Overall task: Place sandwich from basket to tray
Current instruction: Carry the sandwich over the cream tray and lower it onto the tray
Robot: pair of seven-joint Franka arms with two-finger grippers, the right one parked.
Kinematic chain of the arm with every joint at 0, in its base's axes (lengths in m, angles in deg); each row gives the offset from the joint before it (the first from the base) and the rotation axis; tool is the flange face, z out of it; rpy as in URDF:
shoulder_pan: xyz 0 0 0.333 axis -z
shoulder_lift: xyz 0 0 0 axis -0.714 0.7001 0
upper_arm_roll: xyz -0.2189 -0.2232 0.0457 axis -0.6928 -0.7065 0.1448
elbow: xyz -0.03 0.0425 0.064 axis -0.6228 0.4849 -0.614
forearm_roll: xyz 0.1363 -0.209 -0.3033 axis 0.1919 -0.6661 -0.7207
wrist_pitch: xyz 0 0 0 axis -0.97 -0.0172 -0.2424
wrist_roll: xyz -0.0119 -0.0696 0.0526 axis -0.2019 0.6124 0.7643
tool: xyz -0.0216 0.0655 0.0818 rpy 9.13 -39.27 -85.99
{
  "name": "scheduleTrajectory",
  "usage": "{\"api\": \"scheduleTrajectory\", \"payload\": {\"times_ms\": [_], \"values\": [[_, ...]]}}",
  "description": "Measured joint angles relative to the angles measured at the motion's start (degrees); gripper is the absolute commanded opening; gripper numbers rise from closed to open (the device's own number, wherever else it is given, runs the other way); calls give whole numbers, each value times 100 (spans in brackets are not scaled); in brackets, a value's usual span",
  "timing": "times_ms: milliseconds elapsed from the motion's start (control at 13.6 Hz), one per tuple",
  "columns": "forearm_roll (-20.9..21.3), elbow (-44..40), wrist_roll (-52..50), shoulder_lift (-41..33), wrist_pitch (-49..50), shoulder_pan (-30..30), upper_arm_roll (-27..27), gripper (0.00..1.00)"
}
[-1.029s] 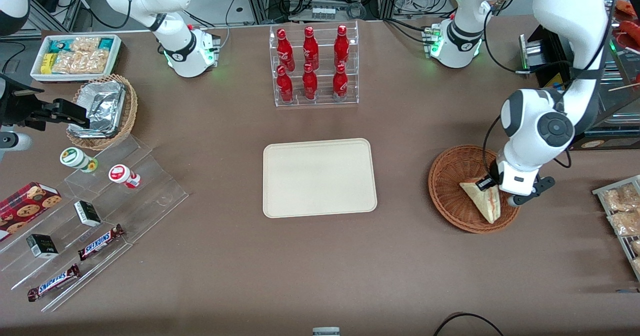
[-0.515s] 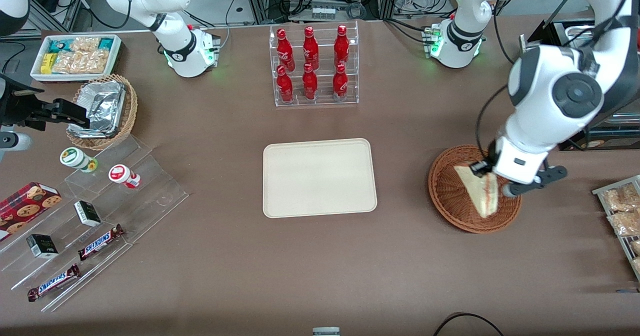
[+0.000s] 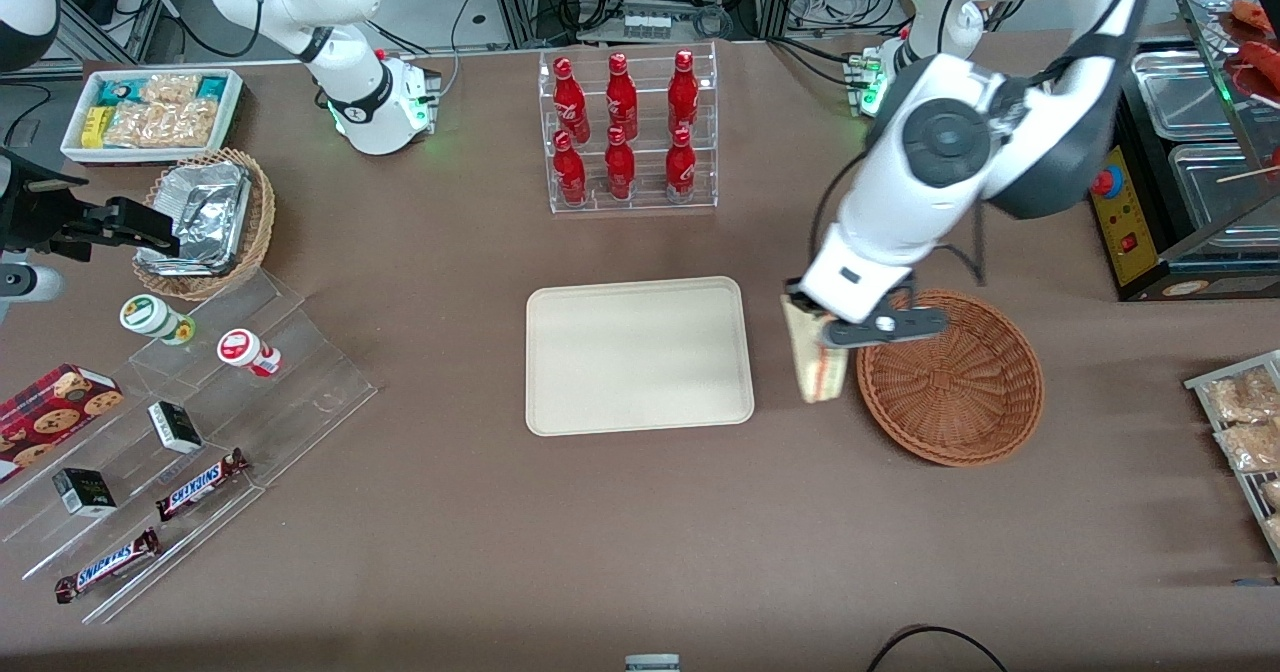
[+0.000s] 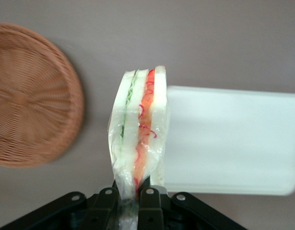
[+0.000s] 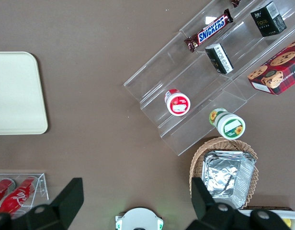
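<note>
Change over the last second: the pincer (image 3: pixel 812 330), earlier low inside the basket (image 3: pixel 950 382) and closed on the sandwich (image 3: pixel 815 364) lying there, has risen and travelled sideways toward the tray (image 3: pixel 638 355). The sandwich has left the basket and now hangs in the air from the pincer, between basket and tray, above the desk (image 3: pixel 640 532). The wrist view shows it (image 4: pixel 138 139) hanging edge-on, filling layers exposed. The arm (image 3: pixel 950 162) has swung inward with it, uncovering the basket.
</note>
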Motion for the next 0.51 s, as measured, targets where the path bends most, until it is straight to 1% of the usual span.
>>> {"api": "scheduleTrajectory", "payload": {"times_ms": [147,515], "values": [[287,-276,-395,458,-6,183,-366,0],[823,-938,-1070,1544,-12,1149,-422,0]]}}
